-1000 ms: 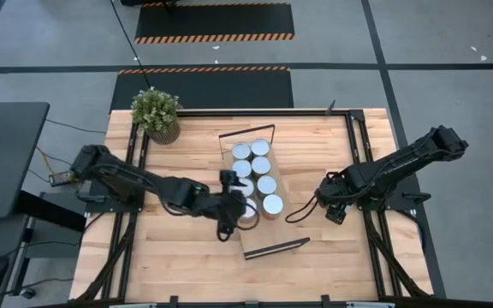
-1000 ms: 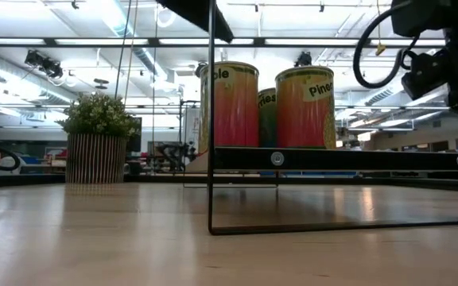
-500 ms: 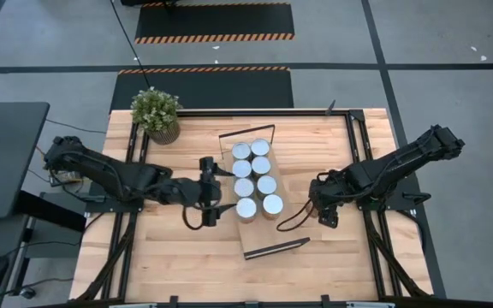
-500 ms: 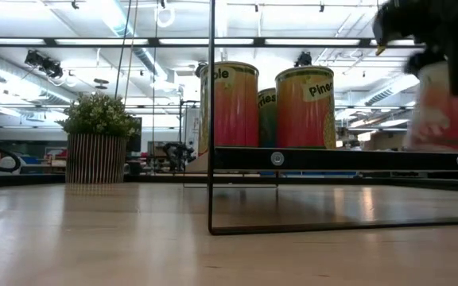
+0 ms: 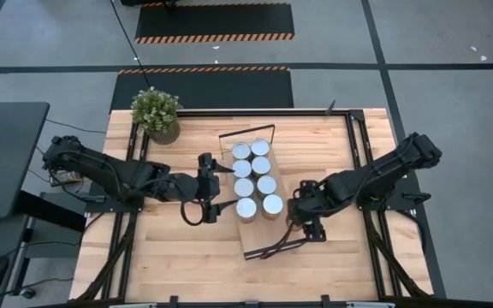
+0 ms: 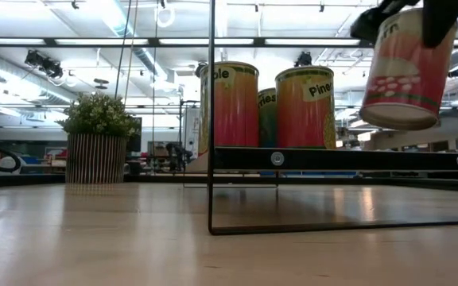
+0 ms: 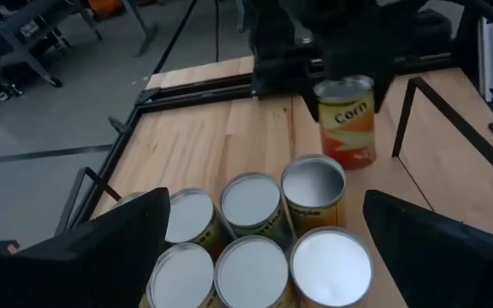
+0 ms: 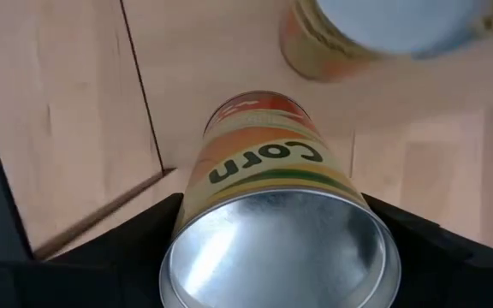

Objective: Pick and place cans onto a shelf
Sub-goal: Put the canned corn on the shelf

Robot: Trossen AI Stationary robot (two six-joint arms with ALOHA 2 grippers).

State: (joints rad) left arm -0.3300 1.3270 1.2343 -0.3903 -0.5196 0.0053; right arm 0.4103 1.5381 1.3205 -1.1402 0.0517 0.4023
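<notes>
Light-wood tabletop (image 5: 187,257) with black rails along both sides. On it, near the far left corner, a potted plant (image 5: 156,113). At centre, a light-wood shelf (image 5: 285,158) with a black wire frame at each short end. Standing on that board, eight cans (image 5: 255,178) in two close rows, silvery tops up. In the low view, upright on the board well above the tabletop.

A potted plant (image 5: 155,113) stands upright at a far corner of the wooden desk (image 5: 178,248); in the low view the plant (image 6: 96,147) sits in a ribbed pot. Black metal rails (image 5: 135,141) run along the desk's sides. Beyond the desk, two dark floor mats (image 5: 215,21) edged with orange-black stripes lie on the grey floor. A dark side table (image 5: 2,158) stands beside the desk.
</notes>
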